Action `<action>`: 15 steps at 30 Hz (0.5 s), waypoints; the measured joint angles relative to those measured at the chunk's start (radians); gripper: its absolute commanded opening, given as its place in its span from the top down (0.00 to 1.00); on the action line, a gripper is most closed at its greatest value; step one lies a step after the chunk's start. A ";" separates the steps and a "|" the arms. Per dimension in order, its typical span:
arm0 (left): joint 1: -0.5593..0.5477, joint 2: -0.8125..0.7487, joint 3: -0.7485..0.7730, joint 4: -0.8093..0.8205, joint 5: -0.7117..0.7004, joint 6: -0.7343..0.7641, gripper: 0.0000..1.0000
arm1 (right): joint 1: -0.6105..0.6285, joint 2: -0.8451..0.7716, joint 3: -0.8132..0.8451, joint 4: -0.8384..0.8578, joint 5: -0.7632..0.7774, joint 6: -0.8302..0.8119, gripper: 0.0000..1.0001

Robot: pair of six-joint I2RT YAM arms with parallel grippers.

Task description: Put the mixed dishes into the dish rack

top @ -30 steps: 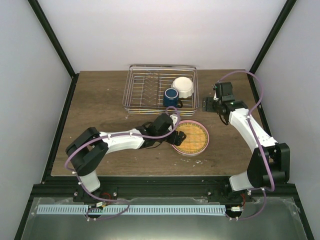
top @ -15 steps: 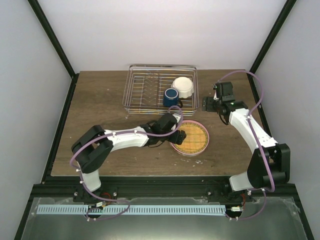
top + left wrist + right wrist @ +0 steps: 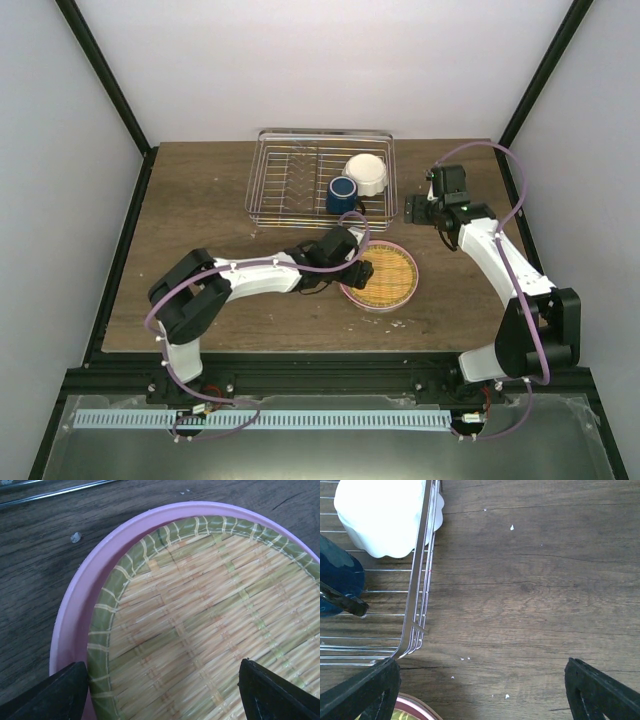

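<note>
Seen from above, a brown wooden counter fills the middle of the frame, with two white arms rising from its lower edge.

The left arm reaches from the lower left toward the centre. Its gripper, the left gripper, sits at the left edge of a stack of plates. In the wrist view its fingers are spread wide: one is beside the outer rim and the other is over the plate's face. They pinch nothing, and I cannot tell whether they touch the stack.

In the upper centre stands the dish rack, a silver wire basket. At its right end sit a dark blue mug and, just behind it, a small white scalloped bowl — two pieces already loaded.

Below the rack, right of centre, a pink plate lies flat on the counter. A yellow-lime ribbed plate is nested inside it. Whether anything lies under the pink one is hidden.

Further right, the right arm curves up from the lower right. Its gripper, the right gripper, hangs just beside the rack's right wall, fingers spread and empty.

By my reckoning the job is partly done — mug and bowl are in, while the plates are yet to be lifted and stood among the prongs.
</note>
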 measured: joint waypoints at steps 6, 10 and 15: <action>0.001 0.004 -0.014 0.037 0.025 -0.016 0.18 | 0.000 0.000 0.000 0.001 0.000 0.000 0.09; 0.001 0.004 -0.029 0.060 0.040 -0.029 0.18 | 0.000 0.000 0.000 0.001 0.000 0.000 0.09; 0.001 0.004 -0.032 0.054 0.040 -0.038 0.19 | 0.000 -0.003 0.000 0.001 0.000 0.000 0.09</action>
